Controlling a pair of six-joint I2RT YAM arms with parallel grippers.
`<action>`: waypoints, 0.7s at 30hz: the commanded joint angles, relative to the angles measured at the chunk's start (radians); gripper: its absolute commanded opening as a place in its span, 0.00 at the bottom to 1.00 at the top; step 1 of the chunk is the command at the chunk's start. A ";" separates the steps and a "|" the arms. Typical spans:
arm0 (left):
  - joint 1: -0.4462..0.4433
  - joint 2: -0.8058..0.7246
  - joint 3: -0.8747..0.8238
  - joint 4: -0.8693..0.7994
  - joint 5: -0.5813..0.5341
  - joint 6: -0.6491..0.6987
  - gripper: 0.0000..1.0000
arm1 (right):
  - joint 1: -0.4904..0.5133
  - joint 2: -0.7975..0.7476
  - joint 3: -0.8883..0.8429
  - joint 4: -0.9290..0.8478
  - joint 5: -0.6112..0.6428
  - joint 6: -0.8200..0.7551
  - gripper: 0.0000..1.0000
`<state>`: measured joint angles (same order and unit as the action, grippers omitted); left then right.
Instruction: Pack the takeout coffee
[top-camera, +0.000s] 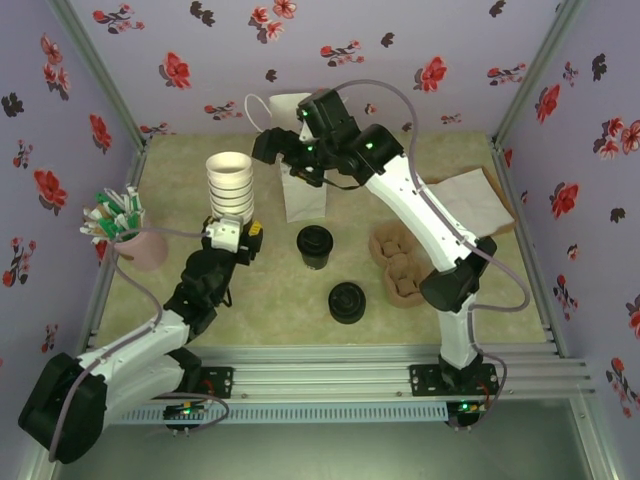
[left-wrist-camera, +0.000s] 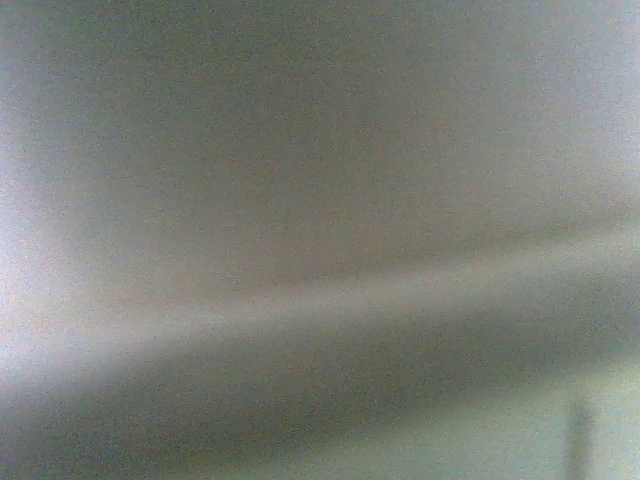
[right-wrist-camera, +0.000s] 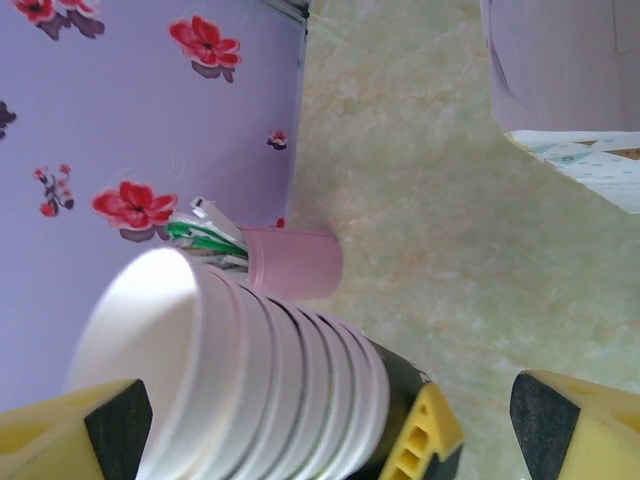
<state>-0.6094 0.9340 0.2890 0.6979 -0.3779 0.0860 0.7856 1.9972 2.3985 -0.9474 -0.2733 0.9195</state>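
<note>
The takeout coffee (top-camera: 315, 246) stood upright in the middle of the table (top-camera: 270, 300), black lid up, just in front of the white paper bag (top-camera: 303, 198) on the side nearer the arm bases. Its long axis ran straight up, so a grip would have to close across the cup's side or come down around the lid. A second round black thing (top-camera: 347, 302) lay nearer the arms; whether a cup sat under it I could not tell

The right gripper (top-camera: 282, 158) hung over the far part of the bag, jaws spread wide with nothing between them. In its wrist view the yellow-and-black fingertips (right-wrist-camera: 115, 430) stood far apart, facing the stack of cream cups (right-wrist-camera: 250, 380) and the pink holder (right-wrist-camera: 292, 262). From this gripper the coffee lay back toward the arm bases and a little to the robot's right, past the bag and lower

The left gripper (top-camera: 235, 233) sat at the foot of that stack, one yellow finger (right-wrist-camera: 420, 445) against its side. Whether it pressed on the stack could not be told, and its own wrist view was a grey blur. It was about as near the coffee as the right one, the cup lying to its right, but it looked engaged at the stack. I judged the empty right gripper the likelier to fetch the cup, by drawing back over the bag and dropping
</note>
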 joint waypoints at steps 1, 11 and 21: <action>-0.016 0.003 -0.016 0.116 -0.051 0.081 0.59 | 0.001 0.034 0.069 -0.048 -0.002 0.074 0.92; -0.040 0.046 -0.004 0.133 -0.049 0.113 0.60 | 0.018 0.135 0.142 -0.073 -0.059 0.072 0.64; -0.039 0.120 0.043 0.125 -0.065 0.110 0.77 | 0.036 0.148 0.144 -0.097 -0.063 0.038 0.23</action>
<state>-0.6426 1.0382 0.2806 0.7486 -0.4088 0.1898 0.8146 2.1456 2.5141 -1.0252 -0.3199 0.9699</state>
